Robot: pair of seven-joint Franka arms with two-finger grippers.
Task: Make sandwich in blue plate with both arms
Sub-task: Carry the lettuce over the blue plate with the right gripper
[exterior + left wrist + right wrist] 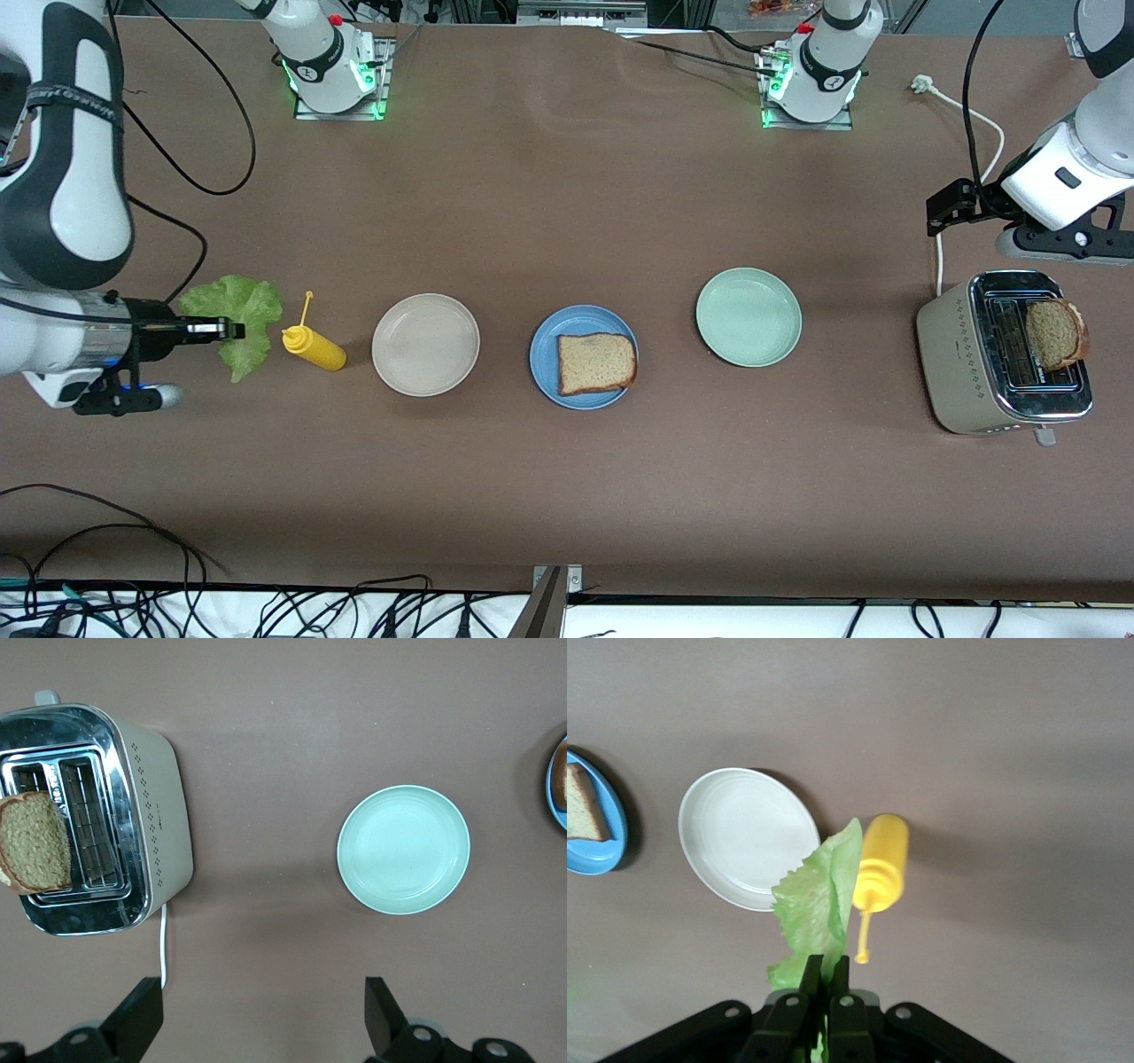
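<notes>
The right gripper (232, 330) is clamped on the lettuce leaf (237, 321), lifted over the table's right-arm end beside the yellow squeeze bottle (314, 347). One bread slice (596, 362) lies on the blue plate (545, 354), between the beige plate (425, 344) and pale green plate (749, 316). The left gripper (264, 1014) hangs over the table near the toaster (952, 354), fingers apart; a second slice (1054, 333) stands in its slot

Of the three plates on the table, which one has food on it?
The blue plate, the middle one of the row, with one bread slice lying on it. The beige plate and the pale green plate beside it hold nothing.
</notes>
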